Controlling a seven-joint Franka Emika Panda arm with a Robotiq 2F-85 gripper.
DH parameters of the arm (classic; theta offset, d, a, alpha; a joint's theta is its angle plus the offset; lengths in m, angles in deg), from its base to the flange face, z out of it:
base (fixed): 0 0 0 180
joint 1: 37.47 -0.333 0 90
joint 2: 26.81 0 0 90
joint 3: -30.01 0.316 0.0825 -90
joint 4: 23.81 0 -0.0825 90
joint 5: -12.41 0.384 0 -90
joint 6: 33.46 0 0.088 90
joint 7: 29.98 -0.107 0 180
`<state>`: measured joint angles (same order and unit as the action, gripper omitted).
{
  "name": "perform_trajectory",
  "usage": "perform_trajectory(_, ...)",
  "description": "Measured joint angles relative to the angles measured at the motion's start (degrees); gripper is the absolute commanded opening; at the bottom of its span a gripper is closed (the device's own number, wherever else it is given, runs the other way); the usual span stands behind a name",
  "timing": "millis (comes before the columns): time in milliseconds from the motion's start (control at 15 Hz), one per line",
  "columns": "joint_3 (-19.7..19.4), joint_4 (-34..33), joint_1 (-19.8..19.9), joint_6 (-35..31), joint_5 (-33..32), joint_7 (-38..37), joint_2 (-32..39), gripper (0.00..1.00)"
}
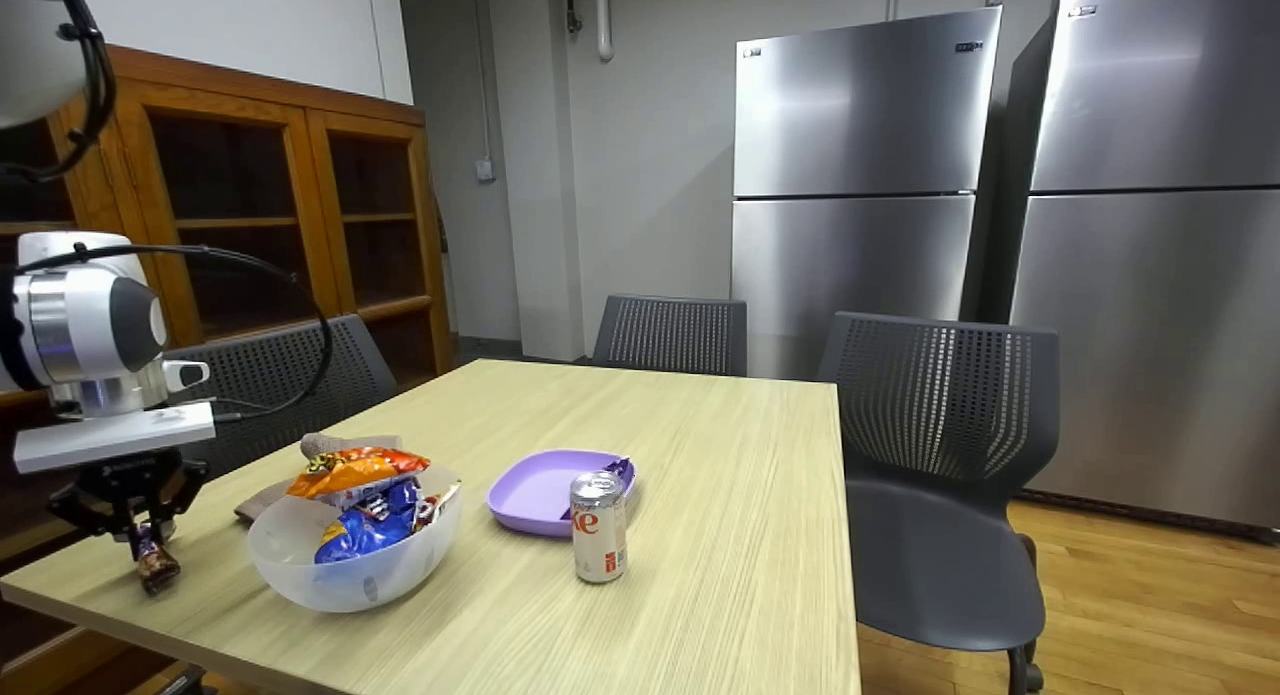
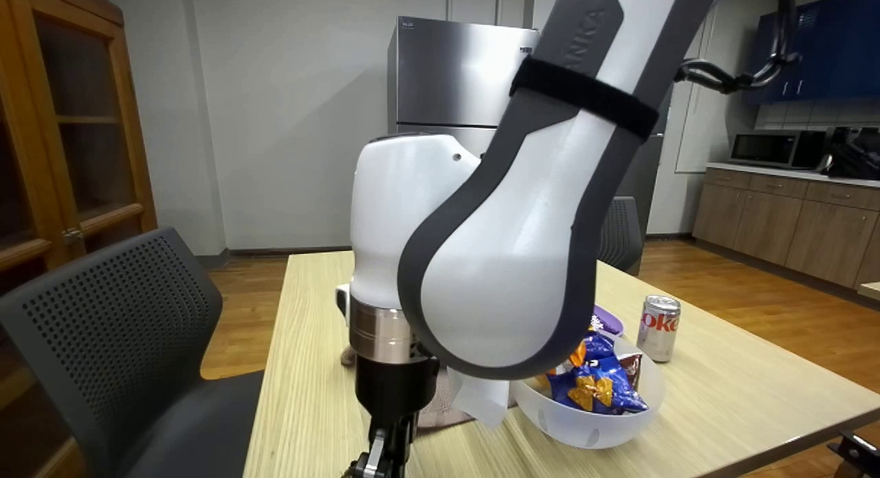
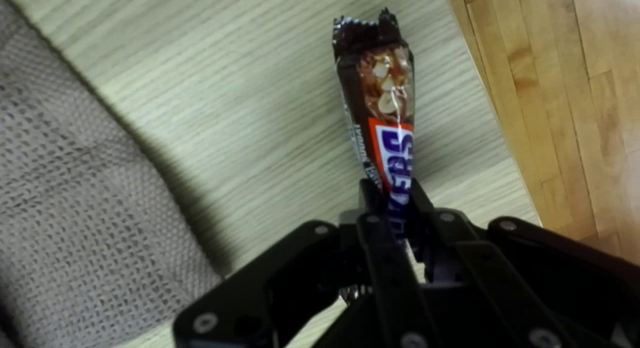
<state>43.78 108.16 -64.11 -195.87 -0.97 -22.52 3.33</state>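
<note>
In the wrist view my gripper [image 3: 394, 198] is shut on a brown-wrapped Snickers bar [image 3: 385, 102], one finger against each side. The bar's far end sticks out past the fingertips; its middle is mostly hidden between the jaws. An exterior view shows the gripper [image 1: 138, 540] pointing down at the near left corner of the table, with the bar [image 1: 158, 567] below it. Whether the bar still touches the tabletop, I cannot tell. A grey-brown woven cloth [image 3: 95, 203] lies to the left of the bar in the wrist view.
Beside the gripper stands a translucent bowl [image 1: 400, 580] of snack bags [image 1: 370, 530]. Farther along are a purple plate [image 1: 540, 475] holding a dark wrapper and a Coke can [image 1: 600, 535]. The table edge [image 3: 492, 105] runs close to the bar. Chairs [image 1: 940, 475] surround the table.
</note>
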Motion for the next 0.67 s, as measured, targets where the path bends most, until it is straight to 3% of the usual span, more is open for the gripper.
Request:
perform_trajectory(333,3.4,0.4,4.0,0.4,1.3,0.2,-4.2,0.04)
perform_trajectory(667,4.0,0.6,7.2,3.7,4.7,0.5,-9.7,0.04)
